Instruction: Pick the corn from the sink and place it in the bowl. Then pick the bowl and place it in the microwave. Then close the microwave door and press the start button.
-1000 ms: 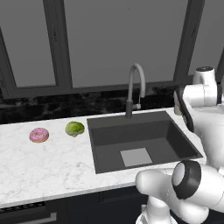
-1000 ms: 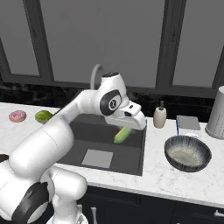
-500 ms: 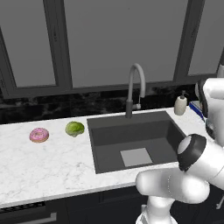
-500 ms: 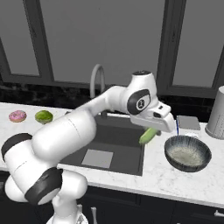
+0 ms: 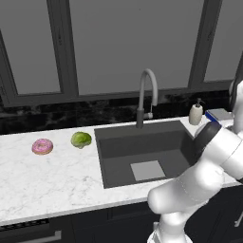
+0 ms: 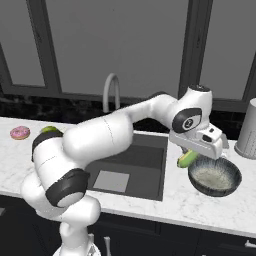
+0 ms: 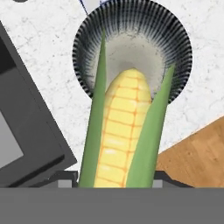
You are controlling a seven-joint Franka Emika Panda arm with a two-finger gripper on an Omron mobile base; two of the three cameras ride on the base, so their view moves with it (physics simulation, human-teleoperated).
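Over the marble counter to the right of the sink, the gripper is clenched on the corn, which hangs in the air just at the near-left rim of the bowl rather than over its middle. From the hand view the corn runs up the middle of the picture, yellow kernels between two green husk leaves, its tip reaching over the bowl below, whose pale inside lies bare. The sink basin in the left base view holds nothing but the light square at its bottom, with the faucet behind it, a soap bottle at its right corner, and a pink donut and a round green vegetable well apart on the counter to its left. The step in hand looks to be the carry of the corn to the bowl, the first part of the task, with the pick from the sink done. The next move likely calls for a little more travel toward the bowl's centre, perhaps a slight lowering, and then a release so that the cob drops inside and does not catch the rim and roll onto the counter; the microwave steps all lie ahead
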